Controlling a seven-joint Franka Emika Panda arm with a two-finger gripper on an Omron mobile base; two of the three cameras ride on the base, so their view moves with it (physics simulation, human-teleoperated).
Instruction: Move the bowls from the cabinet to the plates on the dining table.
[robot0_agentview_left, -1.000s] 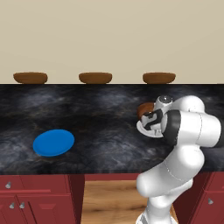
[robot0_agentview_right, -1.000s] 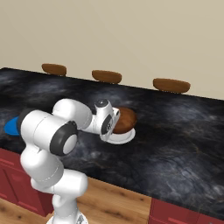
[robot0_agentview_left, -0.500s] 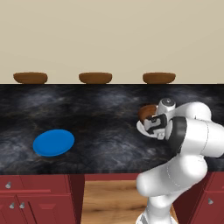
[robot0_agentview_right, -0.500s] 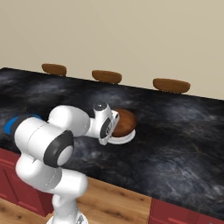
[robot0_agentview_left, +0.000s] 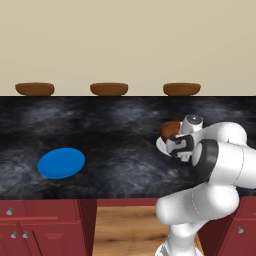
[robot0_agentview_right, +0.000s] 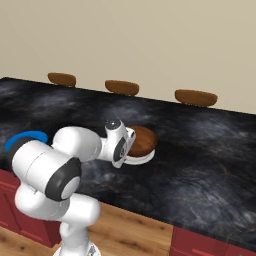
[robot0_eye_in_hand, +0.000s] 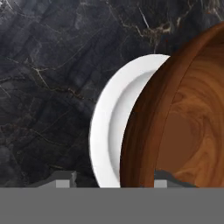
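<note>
- Hand view: you see the brown bowl (robot0_eye_in_hand: 183, 113) sitting on the white plate (robot0_eye_in_hand: 109, 127), on the black table (robot0_eye_in_hand: 48, 78).
- The gripper (robot0_eye_in_hand: 113, 177) straddles the bowl rim; you cannot tell whether it clamps it.
- Left base view: the blue plate (robot0_agentview_left: 61, 163) lies well apart.

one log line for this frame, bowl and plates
brown bowl: on white plate | gripper: straddling bowl rim, grip unclear | blue plate: bare | surface: dining table
</note>
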